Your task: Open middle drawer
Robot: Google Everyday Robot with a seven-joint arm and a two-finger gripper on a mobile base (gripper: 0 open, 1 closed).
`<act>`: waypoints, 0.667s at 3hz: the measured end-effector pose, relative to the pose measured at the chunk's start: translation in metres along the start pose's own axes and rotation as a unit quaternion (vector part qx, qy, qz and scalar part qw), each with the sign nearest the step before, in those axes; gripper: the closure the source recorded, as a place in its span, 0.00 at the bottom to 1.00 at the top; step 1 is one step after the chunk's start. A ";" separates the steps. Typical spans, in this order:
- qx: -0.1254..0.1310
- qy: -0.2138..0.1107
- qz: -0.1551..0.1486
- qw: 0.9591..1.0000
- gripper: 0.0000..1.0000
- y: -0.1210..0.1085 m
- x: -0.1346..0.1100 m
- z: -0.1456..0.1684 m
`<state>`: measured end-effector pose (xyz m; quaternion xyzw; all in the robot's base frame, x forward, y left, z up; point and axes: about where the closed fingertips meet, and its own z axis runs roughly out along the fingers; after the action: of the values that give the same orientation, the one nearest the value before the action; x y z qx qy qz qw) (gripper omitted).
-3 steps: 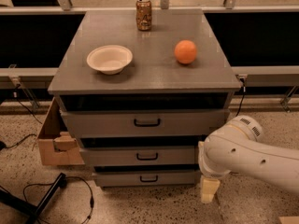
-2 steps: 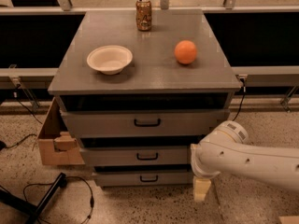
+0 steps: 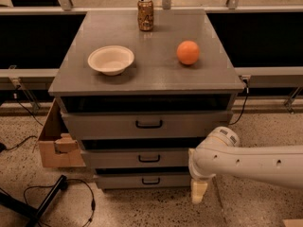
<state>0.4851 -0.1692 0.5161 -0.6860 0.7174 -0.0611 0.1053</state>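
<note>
End effector (image 3: 199, 191) has shifted left, now low by right end of bottom drawer (image 3: 118, 179), near floor; spread or pressed together: cannot tell. Middle drawer (image 3: 118, 159) looks shut, handle (image 3: 149, 158) untouched; approach underway, pull not begun

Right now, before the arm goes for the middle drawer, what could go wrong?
The gripper hangs right of the bottom drawer, below the handle of the middle drawer; it could hook the wrong, look-alike loop. A hard tug might jolt the cabinet and roll the orange or tip the can.
</note>
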 end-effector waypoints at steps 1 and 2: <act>0.011 0.001 -0.010 1.000 0.00 -0.010 -0.008 0.016; 0.024 0.008 -0.028 0.999 0.00 -0.034 -0.019 0.050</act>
<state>0.5309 -0.1489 0.4772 -0.7023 0.6972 -0.0868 0.1146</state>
